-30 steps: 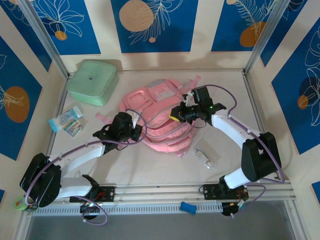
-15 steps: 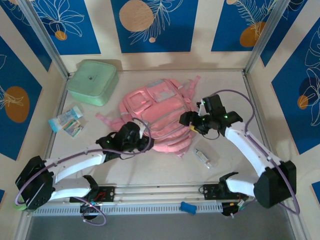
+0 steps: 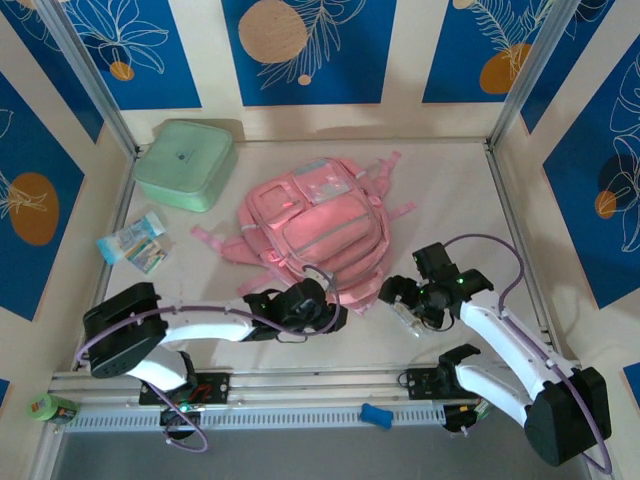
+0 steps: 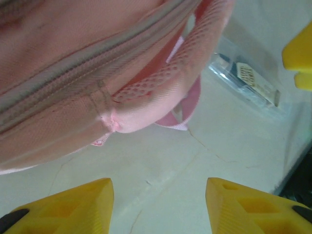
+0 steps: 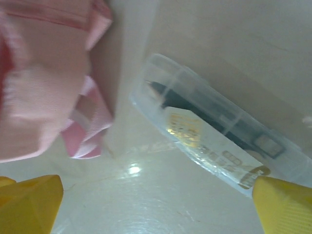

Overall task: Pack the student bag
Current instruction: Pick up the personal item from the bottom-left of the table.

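Up close, the left gripper (image 4: pixel 158 207) stands with its jaws wide, only bare table (image 4: pixel 161 161) between them. The right gripper (image 5: pixel 158 209) is spread even wider, its fingertips cut off at the frame's lower corners. Just past it lies a clear case (image 5: pixel 219 141), its label blurred and its dark contents hard to make out. The student bag (image 3: pixel 315 225) lies at mid-table, at 12 o'clock from the left gripper and 10 o'clock from the right, touching neither. Both wrist views crop it to its near edge.
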Available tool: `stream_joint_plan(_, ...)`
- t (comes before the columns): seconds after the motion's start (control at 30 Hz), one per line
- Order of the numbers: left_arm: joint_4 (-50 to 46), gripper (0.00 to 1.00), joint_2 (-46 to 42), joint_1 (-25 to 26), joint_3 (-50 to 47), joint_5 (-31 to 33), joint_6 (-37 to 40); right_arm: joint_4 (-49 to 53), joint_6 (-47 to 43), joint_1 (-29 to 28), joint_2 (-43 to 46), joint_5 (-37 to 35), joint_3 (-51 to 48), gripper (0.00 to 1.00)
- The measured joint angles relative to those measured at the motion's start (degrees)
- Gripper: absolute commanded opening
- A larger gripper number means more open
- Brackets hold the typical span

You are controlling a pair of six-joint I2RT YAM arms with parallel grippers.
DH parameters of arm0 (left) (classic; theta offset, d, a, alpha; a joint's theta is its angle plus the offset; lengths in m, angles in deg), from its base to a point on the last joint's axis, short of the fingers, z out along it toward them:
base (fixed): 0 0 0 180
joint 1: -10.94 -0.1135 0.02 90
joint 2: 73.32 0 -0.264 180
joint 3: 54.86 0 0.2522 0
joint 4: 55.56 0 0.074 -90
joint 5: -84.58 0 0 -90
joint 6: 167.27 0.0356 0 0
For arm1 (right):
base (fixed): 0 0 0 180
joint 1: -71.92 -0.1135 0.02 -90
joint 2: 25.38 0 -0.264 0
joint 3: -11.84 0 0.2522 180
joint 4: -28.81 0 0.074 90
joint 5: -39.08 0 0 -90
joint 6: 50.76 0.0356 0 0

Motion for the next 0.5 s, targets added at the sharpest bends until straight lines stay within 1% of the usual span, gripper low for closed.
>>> stream_joint_plan(0.17,2.8,0.54,0.8,0.0,-0.2,2.6,-2.3,-1.4,0.3,0.5,-2.1,-0.8,-1.6,0.99)
stream_joint_plan(0.33,2.9,0.56,0.3,0.0,-1.3,4.9,-3.3,-3.3,0.8,0.2,-2.3,-0.8,-2.7,0.99)
stream_joint_plan(0.43,2.6,0.58,-0.5,0.0,-1.9,6.0,-3.3,-3.5,2.6,-2.2,-1.4,-1.2,-3.5,0.99)
stream_joint_plan(0.5,1.9,0.6,-1.3,0.0,-2.1,6.8,-3.3,-3.6,4.8,-5.5,0.1,-1.2,-3.8,0.99)
